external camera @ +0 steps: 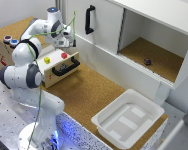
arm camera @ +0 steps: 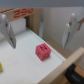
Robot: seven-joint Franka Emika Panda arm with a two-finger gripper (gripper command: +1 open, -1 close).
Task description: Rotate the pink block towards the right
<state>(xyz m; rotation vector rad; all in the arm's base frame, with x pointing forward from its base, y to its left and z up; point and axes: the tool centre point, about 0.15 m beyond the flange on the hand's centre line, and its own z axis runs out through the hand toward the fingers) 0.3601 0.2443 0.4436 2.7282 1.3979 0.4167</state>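
The pink block (external camera: pixel 64 55) lies on the white top of a wooden drawer box (external camera: pixel 55 64), to the exterior view's right of a small yellow block (external camera: pixel 47 60). My gripper (external camera: pixel 64 44) hangs well above the pink block, open and empty. In the wrist view the pink block (arm camera: pixel 42 51) sits on the white surface between and below the two spread fingers (arm camera: pixel 9 36), touching neither. The yellow block (arm camera: pixel 1 66) shows only at the picture's edge.
The drawer box has a black handle (external camera: pixel 65 67) on its front. A white cabinet with a black door handle (external camera: pixel 89 19) stands behind; a small dark object (external camera: pixel 147 61) lies in its open compartment. A white tray (external camera: pixel 101 120) sits on the cork counter.
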